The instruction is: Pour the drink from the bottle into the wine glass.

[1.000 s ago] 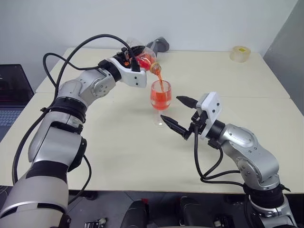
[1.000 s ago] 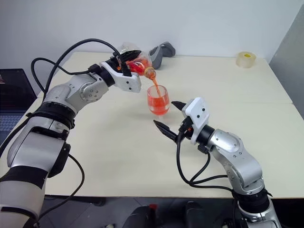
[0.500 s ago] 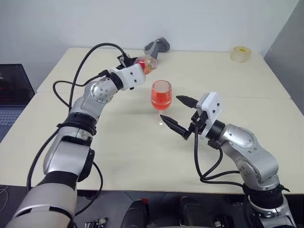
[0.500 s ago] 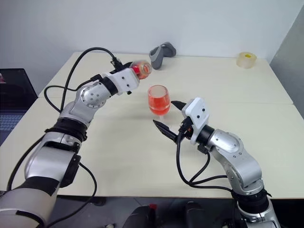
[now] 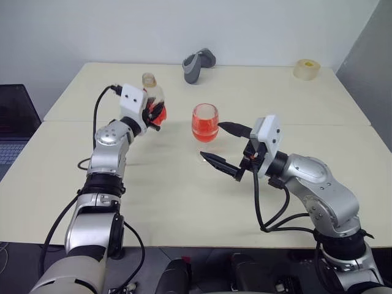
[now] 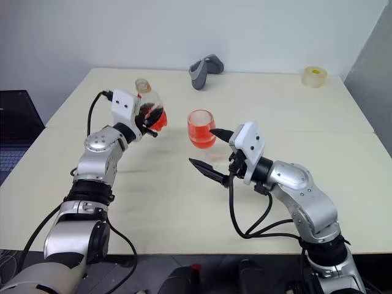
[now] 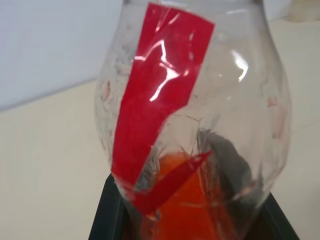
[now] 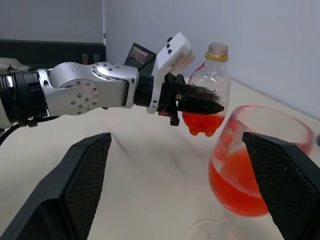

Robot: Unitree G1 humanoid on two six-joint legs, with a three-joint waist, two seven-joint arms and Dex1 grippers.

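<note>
Desk [image 5: 184,202] pale; our left jaws [image 5: 154,114] pinch the upright bottle [image 5: 153,98], left of the wine glass [image 5: 205,122]; right jaws [image 5: 225,147] spread beside the glass.

wine glass [image 8: 250,170] foot cut off in the right wrist view, bottle [image 7: 192,125] neck out of frame in the left wrist view

One clear plastic bottle [image 5: 151,101] is standing upright, one wine glass [image 5: 205,124] is sitting on the table [image 5: 318,104], one roll of tape [image 5: 305,68] is lying near the far right corner, and one grey handheld device [image 5: 198,64] is resting at the far edge. One laptop [image 5: 15,122] is sitting beside the table. Two grippers are showing: the left gripper [image 5: 154,114] and the right gripper [image 5: 228,149].
</note>
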